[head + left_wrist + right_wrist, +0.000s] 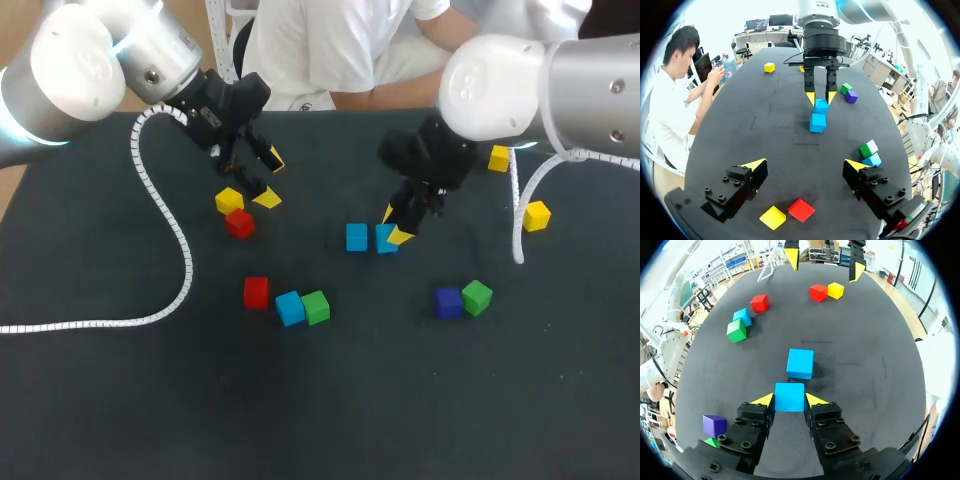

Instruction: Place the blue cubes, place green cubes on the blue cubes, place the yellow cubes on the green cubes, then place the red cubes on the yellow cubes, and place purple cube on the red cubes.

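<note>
The right fingers [764, 400] are clamped on a blue cube [789, 396], 1 yellow tip against each of 2 opposite faces. The cube sits low, at or just off the worktop [865, 355]. The other blue cube [800, 363] lies straight ahead of those fingers, just beside the clamped one and a little skewed to it. I judge the step to be setting the blue base, so the coming move is a release without nudging that neighbour.

The left fingers [756, 165] stand wide apart and hold nothing. They hang over a yellow cube [773, 217] and a red cube [801, 210], well apart from the blue pair.

The right wrist view shows the tips' contact, and the head view also shows both tips at the cube. The head view shows how the next pieces lie: a green cube [477, 296] beside the purple cube [448, 301] is nearer the right arm, and another green cube [316, 306] touches a 3rd blue cube [290, 308] nearer the middle.
</note>
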Robot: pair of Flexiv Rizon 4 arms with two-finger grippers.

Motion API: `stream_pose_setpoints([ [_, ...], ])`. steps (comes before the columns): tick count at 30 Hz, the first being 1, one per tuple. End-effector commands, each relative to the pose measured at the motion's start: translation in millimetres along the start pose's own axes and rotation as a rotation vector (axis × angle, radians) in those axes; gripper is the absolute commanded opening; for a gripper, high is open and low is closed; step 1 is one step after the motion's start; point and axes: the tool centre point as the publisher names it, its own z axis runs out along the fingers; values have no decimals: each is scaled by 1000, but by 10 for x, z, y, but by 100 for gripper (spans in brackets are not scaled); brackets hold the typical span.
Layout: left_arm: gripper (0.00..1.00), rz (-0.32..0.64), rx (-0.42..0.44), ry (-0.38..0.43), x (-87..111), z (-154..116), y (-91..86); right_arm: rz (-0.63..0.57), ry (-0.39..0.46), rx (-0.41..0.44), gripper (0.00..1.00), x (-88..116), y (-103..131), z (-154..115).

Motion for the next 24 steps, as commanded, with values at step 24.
stream_pose_setpoints([
  [24, 100, 2, 7, 2, -3, -2, 30, 10, -7, 1, 0, 3, -70, 21],
])
